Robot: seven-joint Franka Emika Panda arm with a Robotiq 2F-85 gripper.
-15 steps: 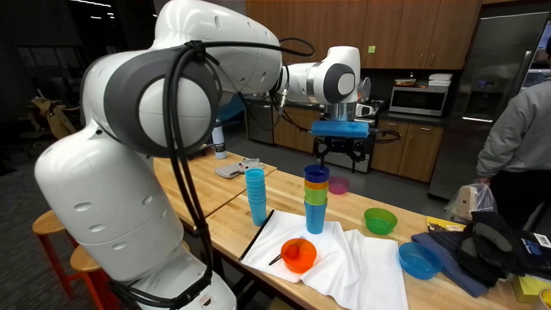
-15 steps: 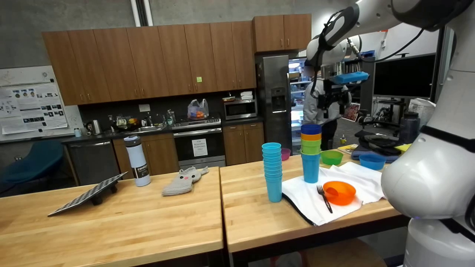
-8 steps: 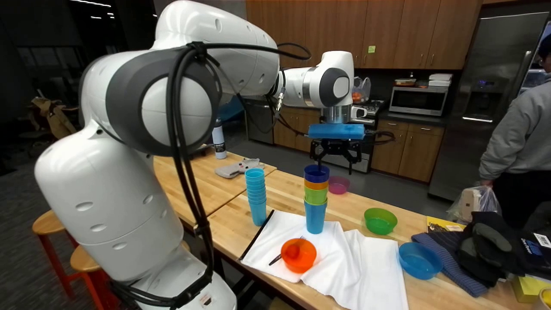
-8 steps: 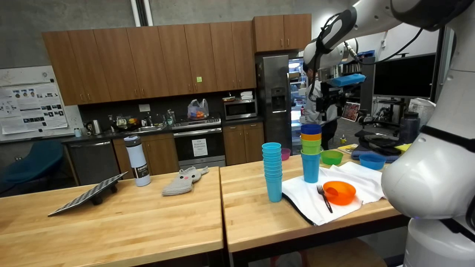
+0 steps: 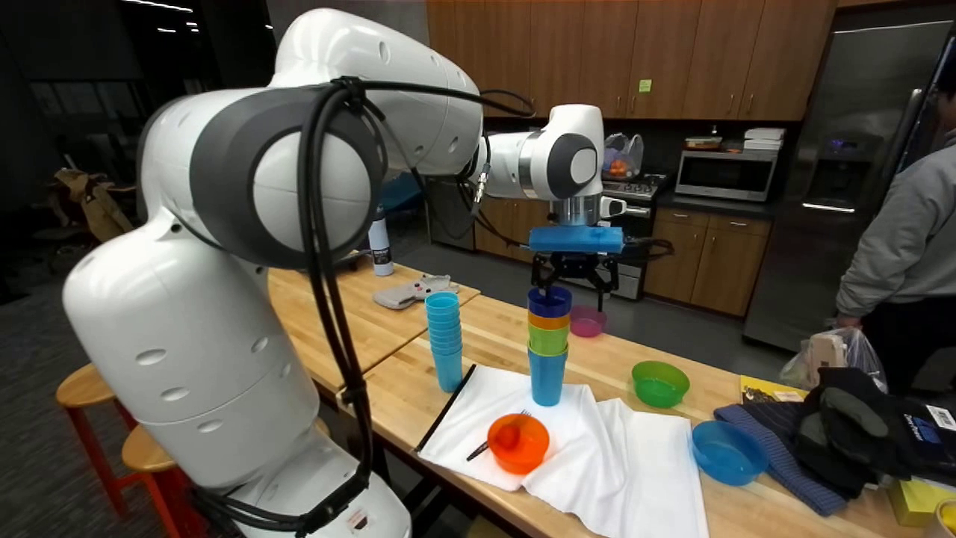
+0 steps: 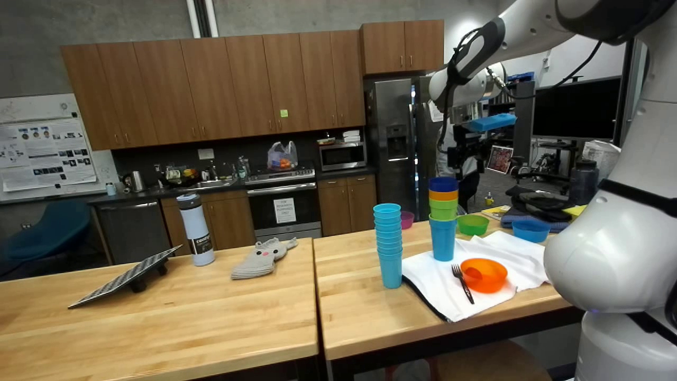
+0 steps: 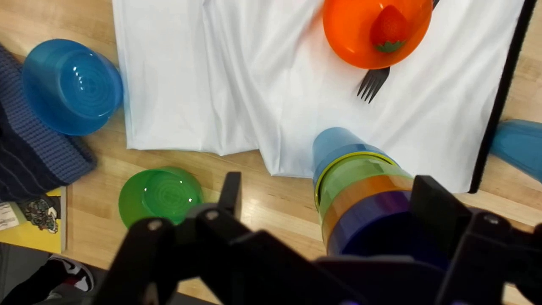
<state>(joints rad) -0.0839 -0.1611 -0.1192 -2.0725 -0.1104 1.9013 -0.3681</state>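
My gripper (image 5: 572,302) is open and empty above the table, fingers wide apart. It is nearest to a stack of nested cups (image 5: 548,341), dark blue at the top, then orange, green and light blue. In the wrist view one finger (image 7: 436,207) overlaps the dark blue cup's rim (image 7: 368,216); I cannot tell whether it touches. The opposite finger (image 7: 230,190) is over bare wood beside the stack. The stack stands upright on a white cloth (image 5: 635,463). An orange bowl (image 5: 532,448) with a strawberry (image 7: 389,27) and a dark fork (image 6: 463,284) lie on the cloth.
A light blue cup stack (image 5: 446,344) stands beside the cloth. A green bowl (image 5: 660,382), a blue bowl (image 5: 728,452) and a pink bowl (image 5: 588,321) sit on the table. Dark gloves (image 5: 844,433) lie near the blue bowl. A person (image 5: 904,246) stands beyond the table.
My gripper has moved down and sideways, toward the top of the multicoloured stack, staying open. The person has shifted, and the lit fridge in the background is now shut. The table items have not moved.
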